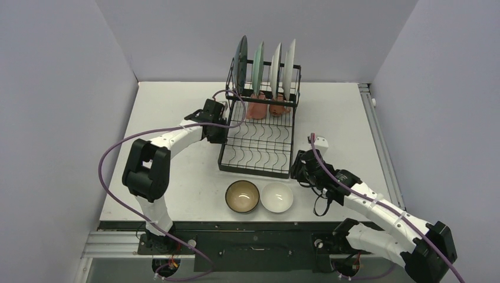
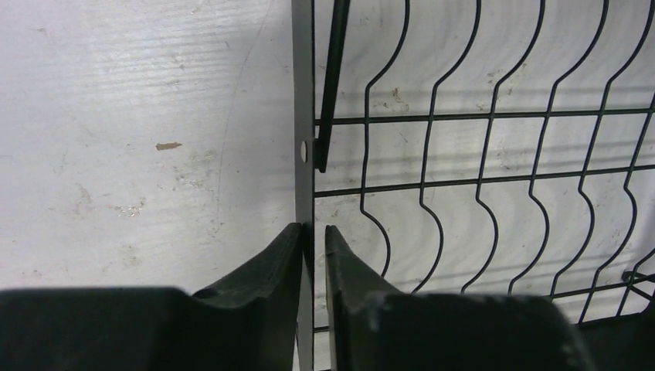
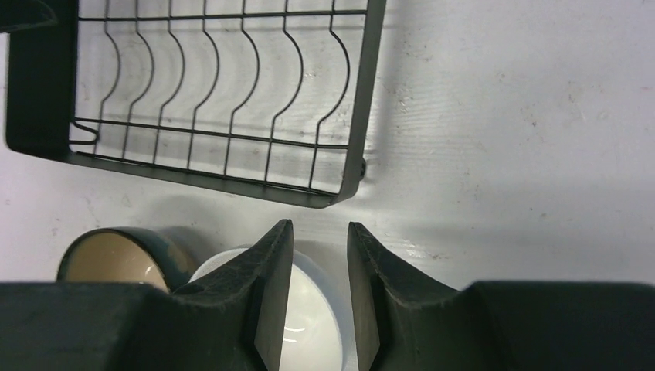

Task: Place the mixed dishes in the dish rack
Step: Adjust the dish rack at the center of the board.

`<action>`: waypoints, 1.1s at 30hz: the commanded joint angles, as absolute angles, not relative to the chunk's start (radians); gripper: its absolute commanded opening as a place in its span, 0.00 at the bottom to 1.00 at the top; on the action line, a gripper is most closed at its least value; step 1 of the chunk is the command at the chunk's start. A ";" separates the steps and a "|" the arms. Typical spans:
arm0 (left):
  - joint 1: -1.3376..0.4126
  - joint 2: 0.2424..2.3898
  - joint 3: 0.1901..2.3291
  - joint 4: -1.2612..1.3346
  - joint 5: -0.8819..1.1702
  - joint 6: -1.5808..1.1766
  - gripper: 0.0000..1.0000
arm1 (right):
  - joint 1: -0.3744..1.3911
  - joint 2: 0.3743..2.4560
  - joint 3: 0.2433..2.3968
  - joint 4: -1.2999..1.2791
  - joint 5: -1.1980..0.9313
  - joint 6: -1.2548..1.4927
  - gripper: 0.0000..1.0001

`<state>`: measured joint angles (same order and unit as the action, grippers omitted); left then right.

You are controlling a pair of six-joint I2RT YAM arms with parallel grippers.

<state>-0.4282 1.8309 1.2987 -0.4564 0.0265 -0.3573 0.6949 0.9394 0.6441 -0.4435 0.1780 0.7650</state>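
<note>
Rack [image 1: 259, 138] sits mid-table [image 1: 336, 118], upright slots at the far end, flat grid tray toward me. 4 plates [image 1: 258, 62] stand on edge in the slots, side by side: teal at the left, then green, then 2 pale ones. Under them on the lower level lie 2 pinkish-orange pcs, prob. the mugs [image 1: 257, 109], but too small to be sure. Brown bowl [image 1: 242, 196] & white bowl [image 1: 277, 197] are outside the rack, upright on the table just in front of its near edge, brown on the left, rims touching or nearly so. My left gripper [image 1: 216, 121] is at the rack's left rail, abt halfway along. In the wrist view that left gripper [image 2: 313, 229] has one finger on each side of the rack [image 2: 304, 116] rail, gap v. narrow. The outer finger [image 2: 282, 259] looks to be against the rail and there's a thin sliver of light by the other, so I can't tell if it truly pinches. My right gripper [image 1: 301, 168] hangs by the rack's near-right corner, close to the white bowl. In its wrist view the right gripper [image 3: 318, 228] has its jaws apart w/ nothing between. The white bowl [image 3: 317, 325] shows below the gap, the brown bowl [image 3: 112, 259] off to the left, and the rack [image 3: 361, 116] corner just ahead, not touching.
</note>
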 commanded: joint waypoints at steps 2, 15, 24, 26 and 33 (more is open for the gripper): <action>-0.423 1.848 1.334 -0.446 0.076 -0.392 0.02 | 0.718 0.984 0.642 -0.462 0.256 0.787 0.29; -0.427 1.809 1.191 -0.286 0.217 -0.538 0.00 | 0.762 1.105 0.628 -0.423 0.237 0.773 0.21; -0.445 1.751 1.118 -0.260 0.224 -0.562 0.00 | 0.756 1.207 0.664 -0.371 0.276 0.784 0.11; -0.445 1.732 1.098 -0.253 0.223 -0.564 0.00 | 0.743 1.230 0.673 -0.360 0.288 0.781 0.08; -0.457 1.681 1.025 -0.248 0.223 -0.566 0.00 | 0.638 1.283 0.692 -0.294 0.272 0.769 0.00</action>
